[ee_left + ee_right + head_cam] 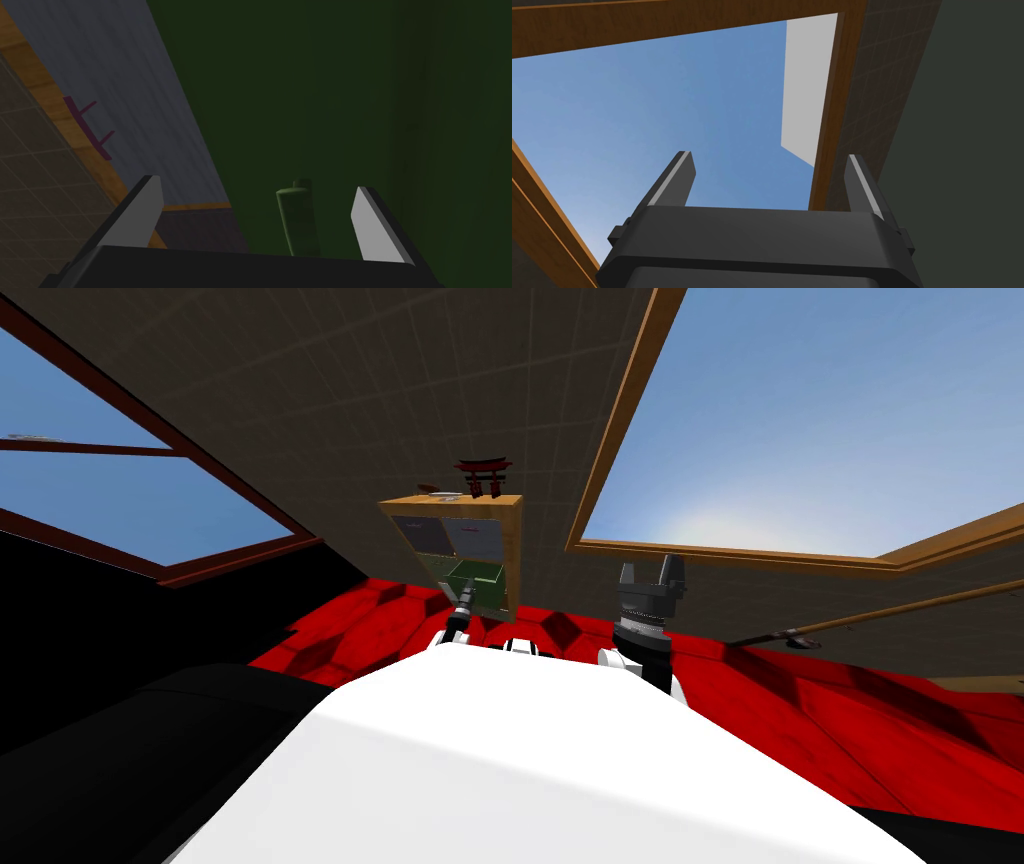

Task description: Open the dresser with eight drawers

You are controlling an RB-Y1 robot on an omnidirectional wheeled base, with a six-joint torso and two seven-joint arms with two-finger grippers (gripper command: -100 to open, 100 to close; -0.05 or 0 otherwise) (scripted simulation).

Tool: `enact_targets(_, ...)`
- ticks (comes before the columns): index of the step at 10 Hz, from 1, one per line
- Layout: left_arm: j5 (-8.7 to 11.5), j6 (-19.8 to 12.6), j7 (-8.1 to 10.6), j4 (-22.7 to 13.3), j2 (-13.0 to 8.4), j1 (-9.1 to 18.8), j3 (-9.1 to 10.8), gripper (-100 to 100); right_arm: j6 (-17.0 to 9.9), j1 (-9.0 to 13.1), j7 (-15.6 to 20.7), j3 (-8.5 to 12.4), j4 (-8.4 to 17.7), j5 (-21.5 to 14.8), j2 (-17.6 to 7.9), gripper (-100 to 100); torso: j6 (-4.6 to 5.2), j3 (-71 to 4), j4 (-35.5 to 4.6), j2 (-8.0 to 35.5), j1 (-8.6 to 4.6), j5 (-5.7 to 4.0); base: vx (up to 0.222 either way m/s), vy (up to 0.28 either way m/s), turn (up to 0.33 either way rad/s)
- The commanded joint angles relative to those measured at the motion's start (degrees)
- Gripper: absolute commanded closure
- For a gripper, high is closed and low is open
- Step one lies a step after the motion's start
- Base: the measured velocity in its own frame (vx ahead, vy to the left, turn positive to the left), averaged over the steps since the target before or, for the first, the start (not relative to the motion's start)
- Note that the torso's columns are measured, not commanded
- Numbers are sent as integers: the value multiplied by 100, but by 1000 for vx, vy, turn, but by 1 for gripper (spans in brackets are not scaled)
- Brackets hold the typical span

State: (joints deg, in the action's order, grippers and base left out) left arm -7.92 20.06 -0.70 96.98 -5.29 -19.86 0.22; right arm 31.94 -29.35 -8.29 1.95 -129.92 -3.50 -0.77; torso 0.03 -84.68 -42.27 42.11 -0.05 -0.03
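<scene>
The dresser stands ahead of us in the middle of the head view, on the red floor against a dark tiled wall. It is a light wood frame. In that view we count two grey drawer fronts side by side near its top and, below them, one dark green drawer that stands out from the frame with its inside showing. One small red gate-shaped ornament sits on the top. Our left gripper is right at the green drawer. The left wrist view adds what the head view is too small to tell. A single green handle, a short round bar, stands between our two spread fingers and is touched by neither. Beside the green front lies a grey front with one purple handle on two posts, edged by a strip of the wood frame. Our right gripper is held up to the right, well apart from the dresser, and the right wrist view shows its two fingers spread with nothing between them.
</scene>
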Motion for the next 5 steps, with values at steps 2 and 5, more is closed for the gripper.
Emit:
enact_targets(2,4,-483,90,526,-80,-38,-5,-100,0,1,0,0,0,0,0,0,-3,20,-5,30,6,4,-9,-4,-12)
enact_targets(5,6,-732,139,792,-124,-58,-6,-100,0,1,0,0,0,0,0,0,-8,19,-22,36,-4,-11,-19,-6,-14)
